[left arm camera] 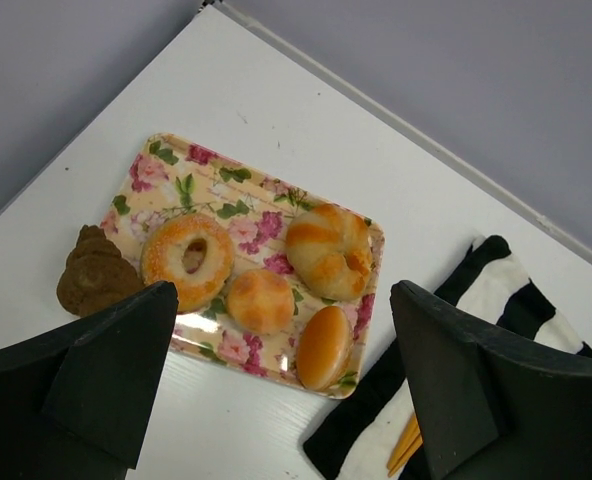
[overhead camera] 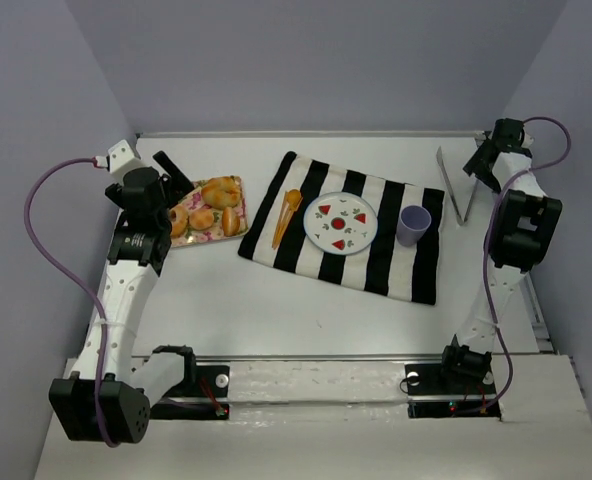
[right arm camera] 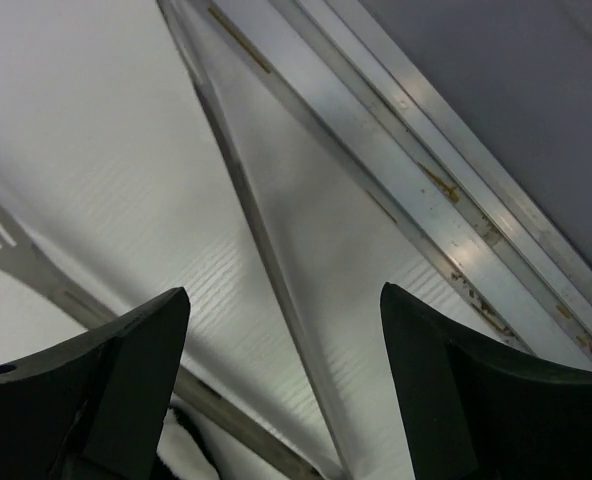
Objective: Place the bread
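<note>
The bread (left arm camera: 324,346), a small smooth oblong golden-brown roll, lies at the near right corner of a floral tray (left arm camera: 166,160). In the top view the bread (overhead camera: 232,221) sits on the tray's right side. My left gripper (left arm camera: 284,296) hovers open above the tray with nothing between its fingers. Seen from above, the left gripper (overhead camera: 179,178) is at the tray's back left. My right gripper (right arm camera: 284,292) is open over metal tongs (right arm camera: 261,250) lying on the table. One tong arm runs under the gap. From above, the right gripper (overhead camera: 483,165) is at the far right.
The tray also holds a ring bread (left arm camera: 187,258), a knotted bread (left arm camera: 328,250) and a round bun (left arm camera: 261,300). A brown swirl pastry (left arm camera: 94,272) sits beside it. On a striped cloth (overhead camera: 386,255) are a white plate (overhead camera: 340,222), a purple cup (overhead camera: 413,225) and an orange utensil (overhead camera: 287,215).
</note>
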Controlling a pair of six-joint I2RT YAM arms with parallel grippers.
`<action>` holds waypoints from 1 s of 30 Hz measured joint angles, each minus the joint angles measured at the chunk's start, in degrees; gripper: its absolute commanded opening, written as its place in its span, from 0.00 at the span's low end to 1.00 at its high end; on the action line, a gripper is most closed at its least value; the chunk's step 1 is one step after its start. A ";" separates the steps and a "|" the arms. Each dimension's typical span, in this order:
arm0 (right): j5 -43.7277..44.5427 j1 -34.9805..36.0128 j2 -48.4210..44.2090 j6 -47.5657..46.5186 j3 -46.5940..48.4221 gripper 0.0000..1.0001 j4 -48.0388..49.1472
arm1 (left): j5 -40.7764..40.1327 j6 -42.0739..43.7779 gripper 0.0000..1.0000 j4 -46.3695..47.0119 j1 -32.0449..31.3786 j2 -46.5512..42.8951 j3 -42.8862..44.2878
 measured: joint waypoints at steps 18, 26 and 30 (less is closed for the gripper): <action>3.72 -0.92 14.21 -3.54 14.62 0.37 -4.00 | -1.11 0.35 0.99 -0.04 0.00 1.81 0.00; 2.64 -0.94 14.19 -4.87 15.47 0.07 -4.13 | -1.09 0.42 0.99 -0.04 0.00 1.88 0.00; -0.31 -0.94 14.03 -5.05 15.41 0.07 -4.13 | 0.57 0.74 0.99 0.90 0.00 1.84 0.00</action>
